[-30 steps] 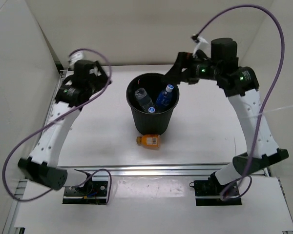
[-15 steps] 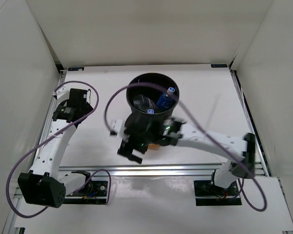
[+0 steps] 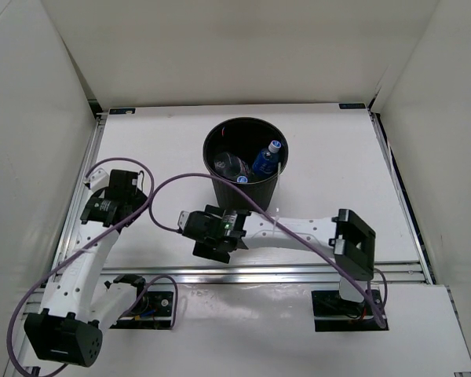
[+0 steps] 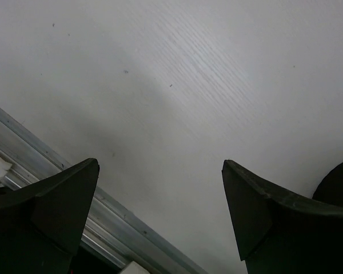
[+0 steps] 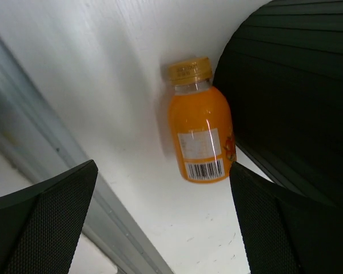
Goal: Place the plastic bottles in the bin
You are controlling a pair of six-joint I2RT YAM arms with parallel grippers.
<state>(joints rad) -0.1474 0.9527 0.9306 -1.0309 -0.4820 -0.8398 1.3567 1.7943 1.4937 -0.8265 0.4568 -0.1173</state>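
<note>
Orange short plastic bottle (image 5: 199, 137) lies on its side on the white worktop (image 5: 120, 68), seemingly touching the round black plastic bin (image 5: 291, 85), just ahead of my right fingers (image 5: 51, 217), spread apart, its long axis crossing their closing line; my left fingers (image 4: 51, 205), also apart, are well off.

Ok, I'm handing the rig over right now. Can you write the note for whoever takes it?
Left gripper: jaws open, empty, over bare table to the left of the bin.
Right gripper: jaws open, empty, hanging just above the orange bottle.
The orange bottle lies on its side on the table, close against the bin's near side.
Done: a blue-capped bottle and clear bottles are in the bin; the exact count is unclear.
Left: grasp the orange bottle and drop it in.
</note>
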